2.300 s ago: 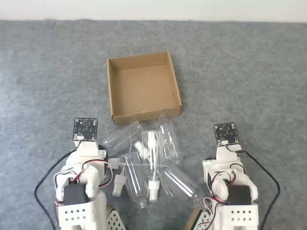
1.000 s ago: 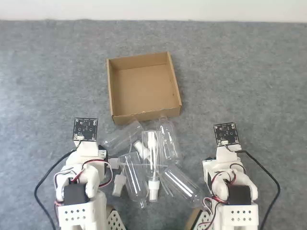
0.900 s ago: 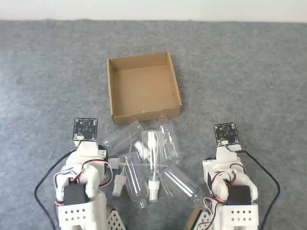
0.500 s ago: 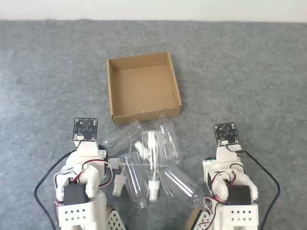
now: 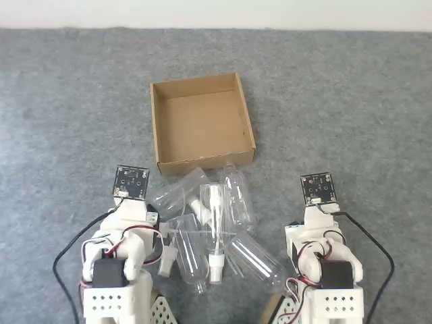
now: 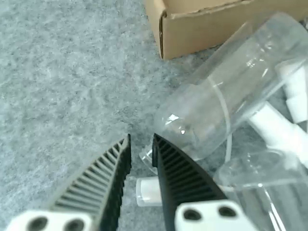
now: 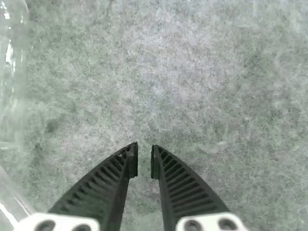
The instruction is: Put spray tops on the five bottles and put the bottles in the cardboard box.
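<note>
Clear plastic, cylindrical, uncapped: the clear plastic bottle (image 6: pixel 231 91) nearest me is lying on its side at the edge of the heap of clear bottles (image 5: pixel 216 229). The heap is sitting on the grey carpet (image 5: pixel 351 101) between my two arms, just in front of the brown cardboard box (image 5: pixel 206 162). The box is holding nothing. White plastic spray tops (image 5: pixel 215 260) are lying loose among the bottles. I am seeing none fitted to a neck, so I am judging the task to be at its start.

Key relation: the bottle's long axis is running on a slant. Its neck end is pointing toward my left gripper (image 6: pixel 141 142) and its base toward the box's near corner. The neck is sitting just beside the tip of one finger, partly hidden behind it and partly showing in the gap between the two. Contact or not: I cannot tell.

Left gripper: fingers are drawn nearly together with a thin slit between them, pinching nothing.

Right gripper (image 7: pixel 143 148): fingers are likewise almost pressed together and holding nothing. It is hanging over bare carpet, well apart from this bottle.

Judgement: my left arm is the nearer one. Its fingers would need to spread and shift sideways, across the bottle's axis, to straddle the neck.
</note>
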